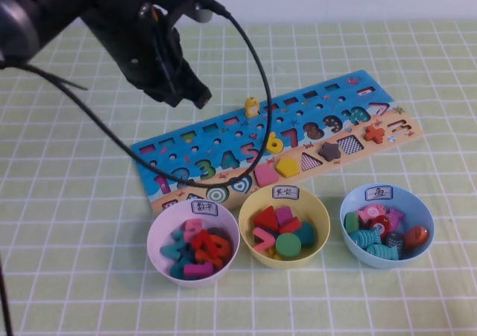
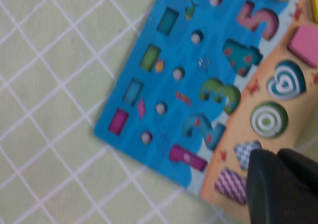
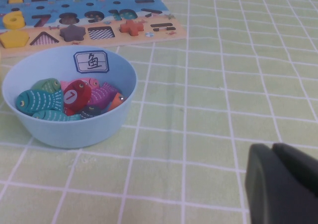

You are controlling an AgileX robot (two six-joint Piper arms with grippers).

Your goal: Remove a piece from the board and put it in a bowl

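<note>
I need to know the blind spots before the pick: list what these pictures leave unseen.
- High view: left arm's cable covers a thin strip of the board; right gripper out of frame.
- Left gripper, shut above the board's left end: fish piece outside its wrist view.
- Right gripper, near blue bowl: lower fish buried.

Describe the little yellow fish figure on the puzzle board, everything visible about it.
The yellow fish figure is a small chunky toy, yellow with darker orange marks, looking like painted wood or plastic. It stands upright on the blue upper part of the board, near the far edge, by the row of rectangular slots above the yellow 6. Nothing grips it: the left gripper hangs shut in the air to its left, apart from it. The right gripper rests shut, far off by the blue bowl.
</note>
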